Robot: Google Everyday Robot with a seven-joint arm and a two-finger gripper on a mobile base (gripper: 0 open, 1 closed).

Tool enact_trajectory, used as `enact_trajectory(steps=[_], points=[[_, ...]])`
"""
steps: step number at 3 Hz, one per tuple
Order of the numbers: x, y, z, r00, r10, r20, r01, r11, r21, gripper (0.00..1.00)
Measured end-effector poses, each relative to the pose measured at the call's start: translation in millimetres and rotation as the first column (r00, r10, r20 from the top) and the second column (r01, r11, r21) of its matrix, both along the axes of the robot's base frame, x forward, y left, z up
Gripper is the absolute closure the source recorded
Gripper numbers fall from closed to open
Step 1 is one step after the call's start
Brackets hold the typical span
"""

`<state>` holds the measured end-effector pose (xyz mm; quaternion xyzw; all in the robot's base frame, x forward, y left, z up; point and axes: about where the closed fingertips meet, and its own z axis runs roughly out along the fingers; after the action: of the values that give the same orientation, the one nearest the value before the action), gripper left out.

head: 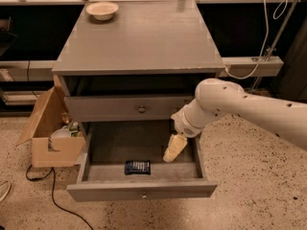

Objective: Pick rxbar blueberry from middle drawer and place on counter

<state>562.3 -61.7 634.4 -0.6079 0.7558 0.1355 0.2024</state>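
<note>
While the rxbar blueberry [137, 166] is lying at lower centre, near the front of the open middle drawer [144, 189], the gripper [174, 148] is hanging empty to its right, its opening impossible to tell; the desk [139, 42] is carrying a bowl [101, 9] at upper left.

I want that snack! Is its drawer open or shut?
Open. The middle drawer is pulled out, with the rxbar blueberry lying inside. The end effector hangs over it, apart from the bar.
</note>
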Motion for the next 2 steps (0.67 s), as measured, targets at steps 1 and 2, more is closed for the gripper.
enact_trajectory(steps=[1, 2], points=[[0, 0, 0, 1.0, 0.0, 0.0, 0.0, 1.0, 0.0, 0.0], [-1, 5, -36, 0.999, -0.013, -0.043, 0.012, 1.0, -0.02, 0.0]])
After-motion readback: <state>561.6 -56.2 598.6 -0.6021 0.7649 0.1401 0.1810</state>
